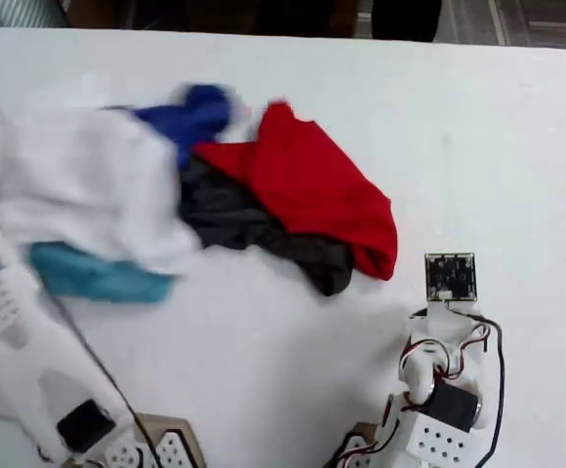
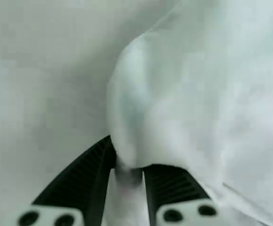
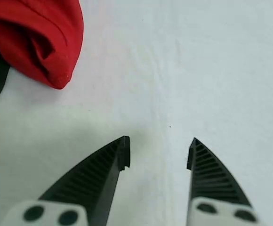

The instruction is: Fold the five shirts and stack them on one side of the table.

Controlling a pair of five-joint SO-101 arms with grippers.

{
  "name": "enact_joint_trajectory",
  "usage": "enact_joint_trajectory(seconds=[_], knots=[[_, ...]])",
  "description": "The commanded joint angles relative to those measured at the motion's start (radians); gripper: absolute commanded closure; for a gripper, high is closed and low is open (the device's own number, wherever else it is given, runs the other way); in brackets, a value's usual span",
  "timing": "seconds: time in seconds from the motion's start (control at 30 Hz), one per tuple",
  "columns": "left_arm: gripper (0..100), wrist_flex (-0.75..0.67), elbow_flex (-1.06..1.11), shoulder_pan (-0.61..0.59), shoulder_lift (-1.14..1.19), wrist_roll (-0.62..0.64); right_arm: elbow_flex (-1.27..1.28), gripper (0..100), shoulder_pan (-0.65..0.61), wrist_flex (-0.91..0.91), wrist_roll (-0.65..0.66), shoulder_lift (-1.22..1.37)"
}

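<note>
White shirt (image 2: 183,94) — in left claw (image 2: 127,165)

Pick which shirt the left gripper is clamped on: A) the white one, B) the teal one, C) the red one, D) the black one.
A: in the left wrist view the left gripper pinches a fold of the white shirt between its jaws.

Shirts lying on table (image 1: 478,127): five, one of each colour: white shirt (image 1: 78,185), blue shirt (image 1: 193,112), red shirt (image 1: 312,185), black shirt (image 1: 229,213), teal shirt (image 1: 98,277). Arms standing at table: two, left arm (image 1: 29,356) and right arm (image 1: 439,409). Grippers showing: two, left gripper (image 2: 128,160) and right gripper (image 3: 159,146). Table: one.
</note>
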Motion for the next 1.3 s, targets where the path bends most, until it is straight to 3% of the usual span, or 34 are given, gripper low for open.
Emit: enact_joint_trajectory(seconds=[0.0, 0.17, 0.33, 0.47, 0.57, 0.87, 1.13, 1.27], knots=[[97, -0.052, -0.119, -0.146, -0.086, -0.057, 0.009, 79.3, 0.004, -0.021, -0.008, -0.016], [97, -0.123, -0.127, -0.241, -0.221, -0.018, 0.009, 79.3, 0.004, -0.022, -0.008, -0.016], [97, -0.141, -0.125, -0.216, -0.287, -0.005, 0.009, 79.3, 0.004, -0.022, -0.008, -0.016], [81, -0.11, -0.124, -0.146, -0.324, -0.005, 0.009, 79.3, 0.004, -0.022, -0.008, -0.016], [65, -0.043, -0.124, -0.06, -0.342, 0.0, 0.009, 79.3, 0.004, -0.022, -0.008, -0.016], [72, 0.023, -0.093, 0.261, -0.341, 0.002, 0.009, 79.3, 0.004, -0.022, -0.008, -0.016], [72, 0.008, 0.423, 0.592, -0.339, 0.002, 0.009, 79.3, 0.004, -0.022, -0.008, -0.016], [72, -0.11, 0.676, 0.704, -0.339, 0.0, 0.009, 79.3, 0.004, -0.022, -0.008, -0.016]])
